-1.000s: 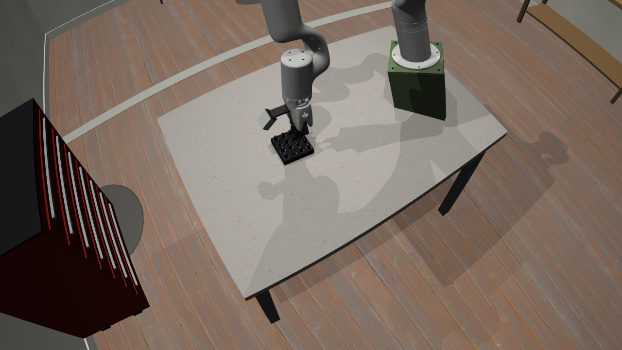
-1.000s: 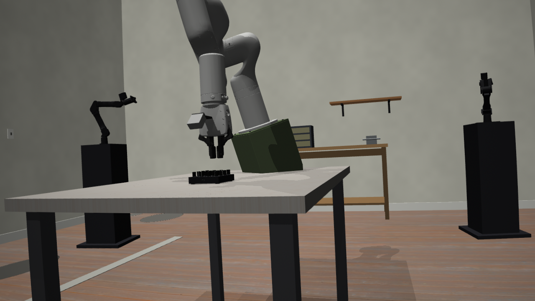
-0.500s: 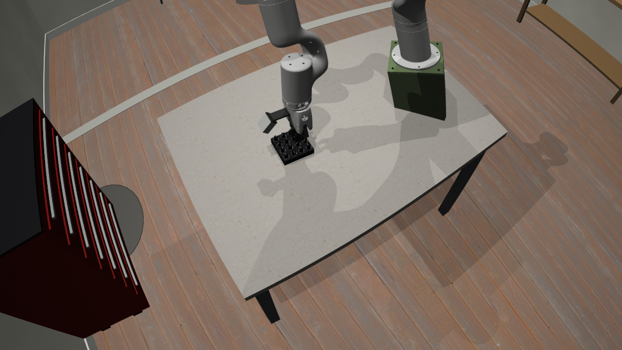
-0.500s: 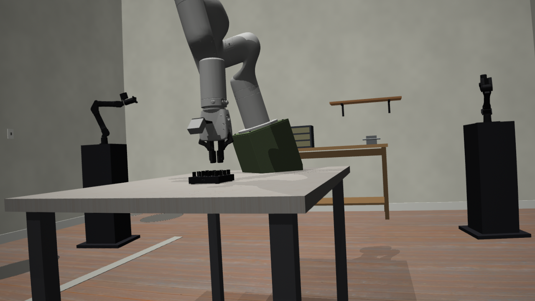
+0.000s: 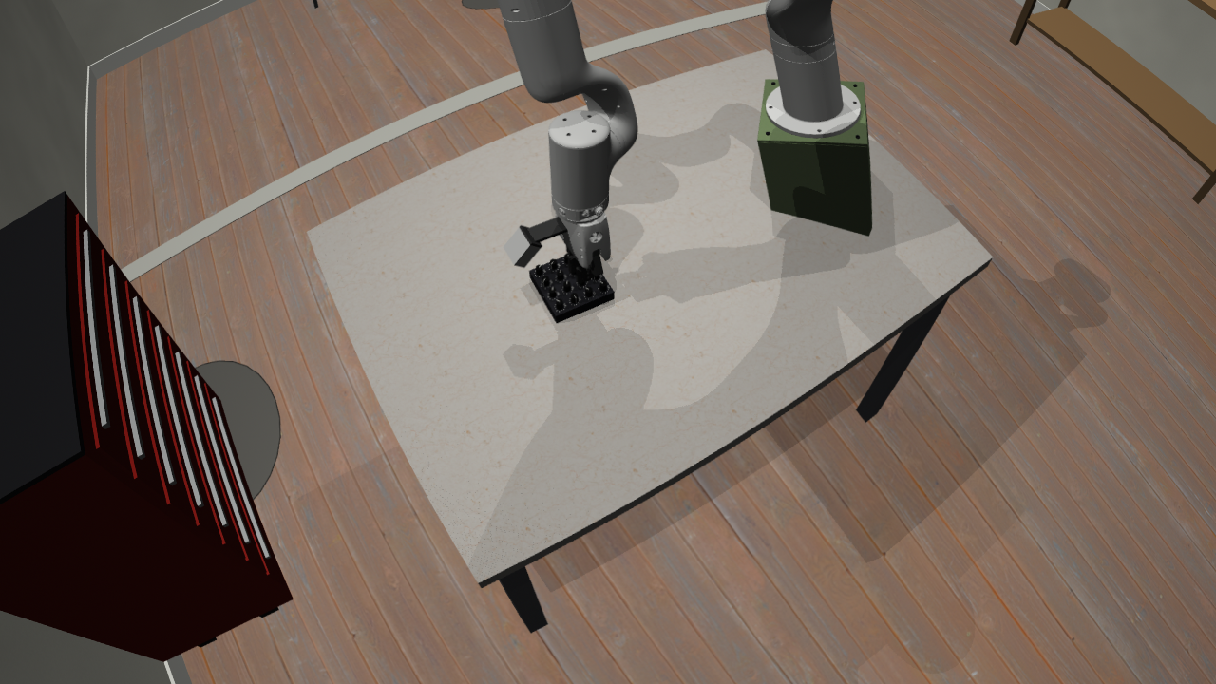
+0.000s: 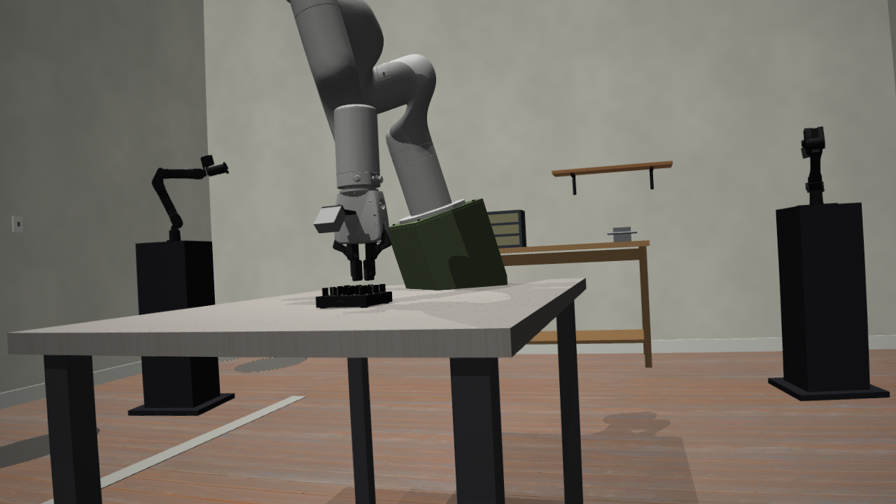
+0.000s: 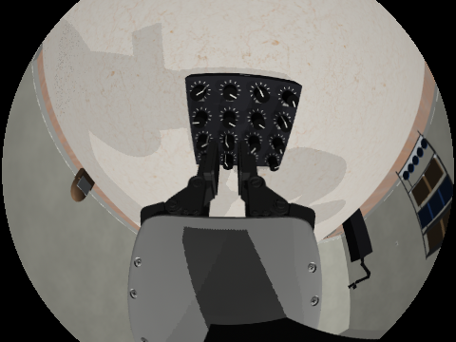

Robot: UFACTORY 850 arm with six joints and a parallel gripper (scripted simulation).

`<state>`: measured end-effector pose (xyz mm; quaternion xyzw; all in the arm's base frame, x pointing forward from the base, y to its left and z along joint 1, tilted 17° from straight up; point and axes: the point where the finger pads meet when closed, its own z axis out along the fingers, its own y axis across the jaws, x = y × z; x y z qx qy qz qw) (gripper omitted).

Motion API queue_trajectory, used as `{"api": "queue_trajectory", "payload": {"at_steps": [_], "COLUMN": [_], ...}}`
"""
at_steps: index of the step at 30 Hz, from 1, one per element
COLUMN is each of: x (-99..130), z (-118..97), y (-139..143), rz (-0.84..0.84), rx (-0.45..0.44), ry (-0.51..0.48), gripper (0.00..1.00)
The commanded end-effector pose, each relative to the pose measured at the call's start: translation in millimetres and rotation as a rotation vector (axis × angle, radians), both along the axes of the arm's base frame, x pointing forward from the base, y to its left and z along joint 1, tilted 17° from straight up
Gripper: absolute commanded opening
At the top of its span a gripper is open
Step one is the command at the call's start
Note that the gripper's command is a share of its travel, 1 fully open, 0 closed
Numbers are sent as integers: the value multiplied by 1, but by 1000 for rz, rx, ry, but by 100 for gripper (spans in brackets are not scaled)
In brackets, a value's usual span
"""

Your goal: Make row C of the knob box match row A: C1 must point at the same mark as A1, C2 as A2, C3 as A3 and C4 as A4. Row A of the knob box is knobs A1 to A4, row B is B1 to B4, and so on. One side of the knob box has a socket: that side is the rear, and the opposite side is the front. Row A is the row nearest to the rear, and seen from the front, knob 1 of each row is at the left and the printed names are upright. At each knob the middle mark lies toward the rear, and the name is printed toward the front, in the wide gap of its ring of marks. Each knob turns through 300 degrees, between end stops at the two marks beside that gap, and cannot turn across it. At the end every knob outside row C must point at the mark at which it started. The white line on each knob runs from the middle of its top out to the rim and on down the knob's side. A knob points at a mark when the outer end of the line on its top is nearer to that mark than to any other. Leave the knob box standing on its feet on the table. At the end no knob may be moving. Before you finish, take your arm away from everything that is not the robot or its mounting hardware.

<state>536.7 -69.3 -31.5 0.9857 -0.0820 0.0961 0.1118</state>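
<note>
We see the knob box resting on its underside on the pale table, with its four rows of black knobs facing up. The arm reaches down over it, and the claw hangs upright above the knobs, its tips apart from them. Its two fingers stand partly open with a narrow gap, and we have nothing gripped between them.

From the wrist, the fingers partly cover the nearest row. The second knob from the left in that row shows between them, lower than the tips. In the farthest row, the line on the leftmost knob slants up and right, while the line on the second knob slants down and right. We cannot read the printed names at this size.

The arm's foot stands on a green block, well apart from the box. Behind the table we see a wooden bench and a wall shelf, with a black stand on either side.
</note>
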Motion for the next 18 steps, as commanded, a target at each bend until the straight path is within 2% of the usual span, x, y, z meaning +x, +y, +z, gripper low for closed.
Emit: {"api": "queue_trajectory", "payload": {"at_steps": [1, 18], "x": [1, 2], "z": [-3, -5], "y": [-1, -1], "rz": [0, 0], "rx": [0, 0], "ry": [-2, -2], "gripper": [19, 19]}}
